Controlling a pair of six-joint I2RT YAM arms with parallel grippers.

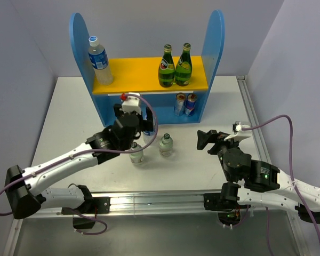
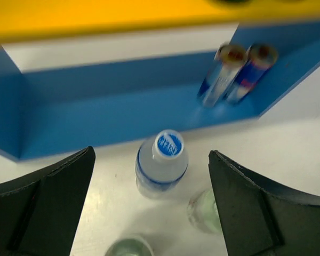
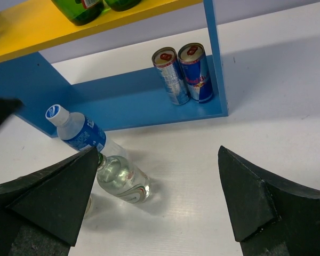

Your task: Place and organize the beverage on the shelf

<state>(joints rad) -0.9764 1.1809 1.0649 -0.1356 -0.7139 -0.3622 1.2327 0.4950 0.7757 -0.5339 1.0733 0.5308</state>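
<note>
L pincer (image 2: 150,154) open over upright water bottle (image 2: 162,162), bottle just in front of shelf (image 2: 96,114), R pincer (image 3: 157,152) open, well apart

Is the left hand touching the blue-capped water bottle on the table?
Apart. Left wrist view: the open left hand straddles the water bottle, with white table visible on either side.

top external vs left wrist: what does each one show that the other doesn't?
Top external only: the water bottle and two green bottles on the shelf's yellow board, plus the right pincer, open. Left wrist only: a clear look at the blue cap of the table bottle, between the open left pincer. Both: two cans on the blue base, clear bottles on the table.
</note>
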